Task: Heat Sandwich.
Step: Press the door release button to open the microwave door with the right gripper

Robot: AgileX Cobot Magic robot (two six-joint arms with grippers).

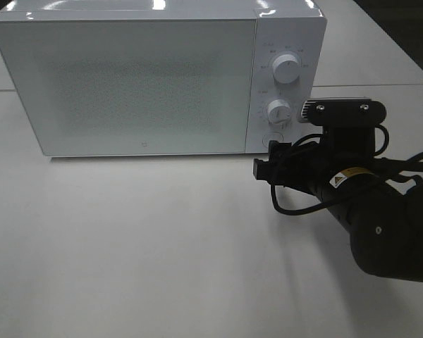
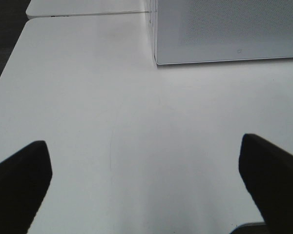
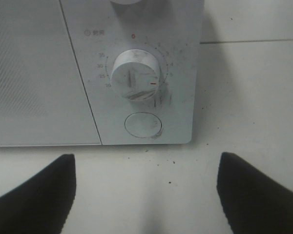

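The sandwich is out of view in every frame. A white microwave (image 1: 134, 84) stands at the back of the table with its door shut. My right gripper (image 1: 266, 165) hovers just in front of its control panel, low on the right side. In the right wrist view the right gripper (image 3: 146, 161) is open and holds nothing, and it faces the lower timer knob (image 3: 135, 74) and the round button (image 3: 143, 125) under it. My left gripper (image 2: 144, 144) is open over bare table, well short of the microwave's corner (image 2: 224, 29). It does not show in the exterior high view.
An upper knob (image 1: 287, 69) sits above the timer knob (image 1: 278, 111) on the panel. The white table (image 1: 127, 246) stretches in front of the microwave. A seam to a second table (image 1: 381, 85) runs behind on the right. Dark floor (image 2: 5, 44) borders the table's left edge.
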